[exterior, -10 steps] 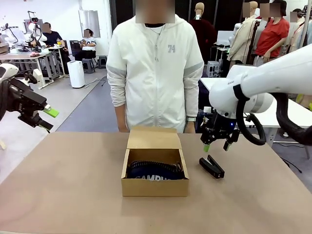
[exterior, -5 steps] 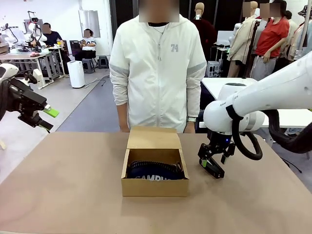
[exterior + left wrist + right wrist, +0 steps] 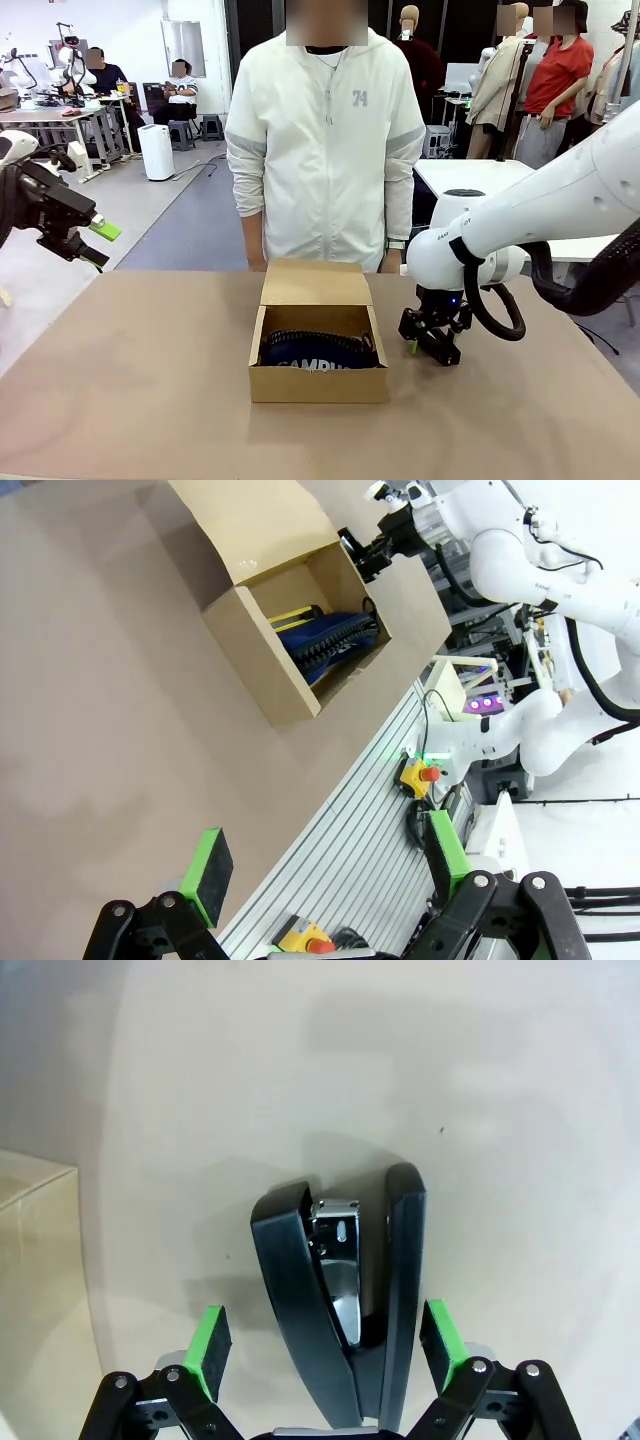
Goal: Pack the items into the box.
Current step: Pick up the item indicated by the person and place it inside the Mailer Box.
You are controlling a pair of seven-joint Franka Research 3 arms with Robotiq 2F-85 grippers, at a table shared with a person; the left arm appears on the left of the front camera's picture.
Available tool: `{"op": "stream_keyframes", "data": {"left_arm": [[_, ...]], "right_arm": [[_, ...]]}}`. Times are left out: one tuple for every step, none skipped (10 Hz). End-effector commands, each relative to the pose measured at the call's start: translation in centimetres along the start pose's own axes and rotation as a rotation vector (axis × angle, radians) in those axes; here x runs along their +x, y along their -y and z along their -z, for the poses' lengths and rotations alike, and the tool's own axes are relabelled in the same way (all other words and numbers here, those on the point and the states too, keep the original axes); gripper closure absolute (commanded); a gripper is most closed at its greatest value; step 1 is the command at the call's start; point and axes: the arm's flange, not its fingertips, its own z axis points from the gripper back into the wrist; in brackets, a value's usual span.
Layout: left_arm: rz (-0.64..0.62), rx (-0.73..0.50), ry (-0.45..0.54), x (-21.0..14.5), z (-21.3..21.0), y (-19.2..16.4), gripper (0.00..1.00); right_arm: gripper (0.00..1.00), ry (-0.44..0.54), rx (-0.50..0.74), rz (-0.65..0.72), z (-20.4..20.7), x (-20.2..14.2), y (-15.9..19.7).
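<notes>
Wide brown worktop [image 3: 130, 400] across the frame, and a person in a white jacket [image 3: 320, 150] stands at the far edge, right behind the box. The big white right arm [image 3: 560, 200] sweeps in from the right and bends low to the surface. The left arm [image 3: 20, 195] hangs high off the left side, well apart from everything, and its jaws are spread wide with nothing between them.

Centre stage is the cardboard box [image 3: 318, 383], lid flap tipped back toward the person. Inside lies the navy CAMPUS pouch [image 3: 318, 352], taking up most of the floor.

Just beside the box's right wall, the black stapler [image 3: 345, 1290] lies on the worktop, slightly gaped. The right jaws stand apart, one green pad on each side of it, with a gap showing on both sides. No grip here.

Smallest of all is the yellow stick [image 3: 292, 611], tucked in the box alongside the pouch.
</notes>
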Motion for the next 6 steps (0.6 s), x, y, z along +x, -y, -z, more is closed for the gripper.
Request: {"op": "stream_keyframes", "data": {"left_arm": [[0.013,-0.007,-0.007,-0.15,-0.26,-0.03,0.0],[0.013,-0.007,-0.007,-0.15,-0.26,-0.03,0.0],[0.013,-0.007,-0.007,-0.15,-0.26,-0.03,0.0],[0.013,-0.007,-0.007,-0.15,-0.26,-0.03,0.0],[0.013,-0.007,-0.007,-0.15,-0.26,-0.03,0.0],[0.013,-0.007,-0.007,-0.15,-0.26,-0.03,0.0]], "right_arm": [[0.0,0.011,-0.04,0.023,-0.04,0.8,-0.63],[0.0,0.006,-0.038,0.024,-0.07,0.79,-0.69],[0.0,-0.002,-0.026,0.004,0.03,0.83,-0.56],[0.18,-0.007,-0.044,-0.004,0.05,0.83,-0.77],[0.77,-0.01,-0.028,-0.001,0.03,0.81,-0.83],[1.0,-0.014,-0.026,0.007,0.07,0.86,-0.8]]}}
